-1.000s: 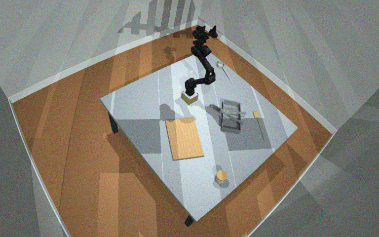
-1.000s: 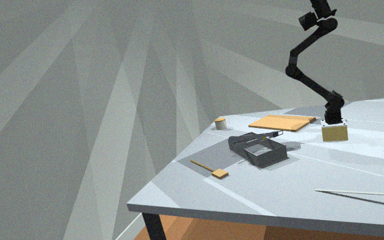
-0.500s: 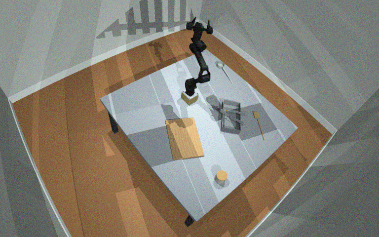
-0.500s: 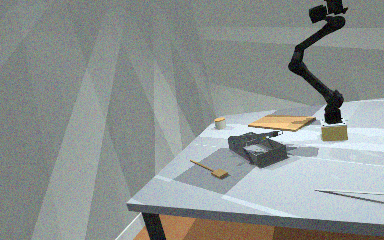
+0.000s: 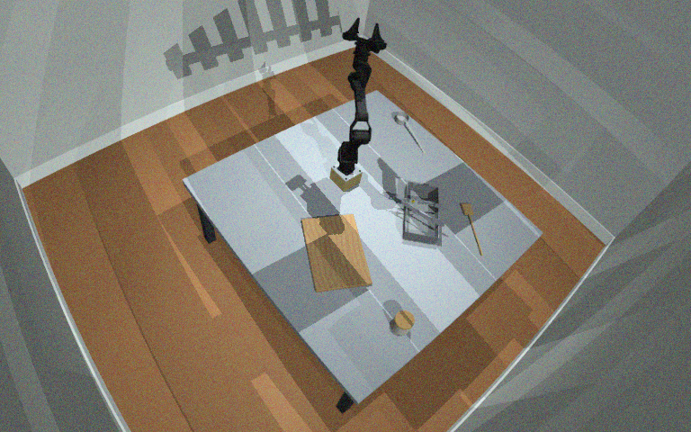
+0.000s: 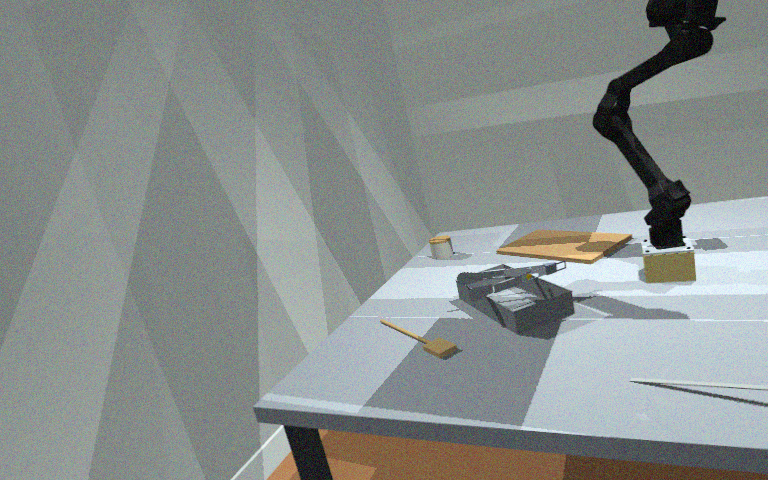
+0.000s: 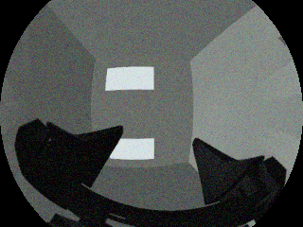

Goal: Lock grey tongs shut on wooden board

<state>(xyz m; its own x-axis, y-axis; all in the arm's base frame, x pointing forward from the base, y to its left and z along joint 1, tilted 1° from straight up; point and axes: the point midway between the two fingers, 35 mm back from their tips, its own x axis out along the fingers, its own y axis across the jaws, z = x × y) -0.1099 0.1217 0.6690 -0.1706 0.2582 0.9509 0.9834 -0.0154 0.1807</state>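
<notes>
Gripper: we see one (image 5: 367, 33) (image 7: 157, 133), two fingers released and wide apart.
Tongs: one grey pair (image 5: 418, 207) (image 6: 512, 275), across the roasting tin (image 5: 421, 241) (image 6: 540, 318).
Boards: we count one, wooden (image 5: 338, 259) (image 6: 557, 244).
Spatulas: one (image 5: 467, 209) (image 6: 440, 346), beside our tin.

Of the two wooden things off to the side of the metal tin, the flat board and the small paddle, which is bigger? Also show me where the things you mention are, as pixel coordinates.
The flat rectangular wooden board (image 5: 351, 259) (image 6: 543, 246); its slab is far broader than the thin-handled wooden paddle (image 5: 467, 209) (image 6: 439, 346).
</notes>
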